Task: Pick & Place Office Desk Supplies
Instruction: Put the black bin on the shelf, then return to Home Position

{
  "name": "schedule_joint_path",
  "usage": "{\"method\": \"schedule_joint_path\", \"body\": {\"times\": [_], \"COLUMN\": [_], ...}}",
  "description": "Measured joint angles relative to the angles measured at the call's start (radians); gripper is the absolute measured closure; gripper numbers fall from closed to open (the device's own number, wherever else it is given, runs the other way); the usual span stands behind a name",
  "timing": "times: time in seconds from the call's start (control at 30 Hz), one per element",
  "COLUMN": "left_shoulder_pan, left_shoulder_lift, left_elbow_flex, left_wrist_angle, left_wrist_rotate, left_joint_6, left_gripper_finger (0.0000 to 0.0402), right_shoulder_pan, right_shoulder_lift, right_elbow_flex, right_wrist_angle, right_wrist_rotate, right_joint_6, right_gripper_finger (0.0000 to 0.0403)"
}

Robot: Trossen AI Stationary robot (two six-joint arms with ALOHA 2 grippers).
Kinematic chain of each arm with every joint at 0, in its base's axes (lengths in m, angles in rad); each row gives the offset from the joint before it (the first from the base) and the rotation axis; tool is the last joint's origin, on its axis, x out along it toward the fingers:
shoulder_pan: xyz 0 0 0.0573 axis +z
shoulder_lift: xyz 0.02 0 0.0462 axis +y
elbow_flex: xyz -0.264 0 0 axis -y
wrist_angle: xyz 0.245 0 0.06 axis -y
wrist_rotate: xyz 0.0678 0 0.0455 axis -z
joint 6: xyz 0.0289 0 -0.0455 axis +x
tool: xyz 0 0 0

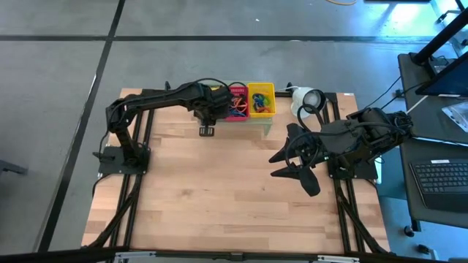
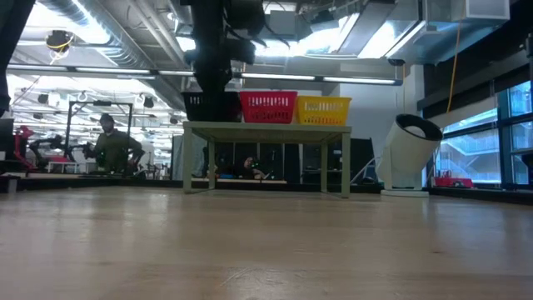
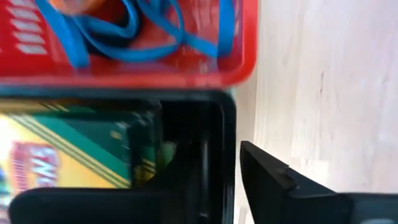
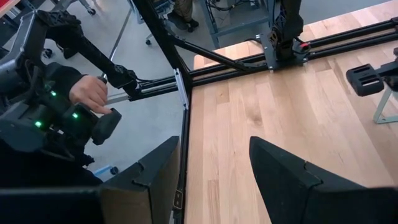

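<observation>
One crayon box (image 3: 68, 155), lettering unreadable, sits by the slightly open left claw (image 3: 230, 180); right claw (image 4: 214, 171) spread.

The high view looks straight down on the whole table (image 1: 219, 197), both arms in frame. The low view sits at table-top height, facing level across the wood to the stand (image 2: 266, 129) at the far edge and the room behind it — both views show the red basket (image 1: 238, 102) and yellow basket (image 1: 261, 100) on that stand. The left wrist view is very near, pressed close to the red basket's rim (image 3: 124, 71). The right wrist view looks down across the table — toward the left arm's base (image 4: 283, 37) — and off its edge.
</observation>
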Motion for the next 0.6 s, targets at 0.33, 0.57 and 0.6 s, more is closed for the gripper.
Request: {"method": "schedule_joint_path", "body": {"times": [0.33, 0.57, 0.6], "left_shoulder_pan": [0.01, 0.01, 0.01], "left_shoulder_lift": [-0.001, -0.001, -0.001], "left_elbow_flex": [0.155, 0.268, 0.289], "left_wrist_angle": [-0.092, -0.247, -0.268], "left_wrist_rotate": [0.096, 0.173, 0.196], "left_joint_6": [0.007, -0.043, -0.056], "left_gripper_finger": [0.025, 0.0233, 0.0231], "right_shoulder_pan": [0.0, 0.0, 0.0], "right_shoulder_lift": [0.0, -0.009, -0.017], "right_elbow_flex": [0.0, 0.0, 0.0], "right_wrist_angle": [0.0, -0.001, 0.001], "right_wrist_rotate": [0.0, 0.05, 0.059], "right_joint_6": [-0.002, 0.025, 0.029], "right_gripper_finger": [0.0207, 0.0207, 0.0207]}}
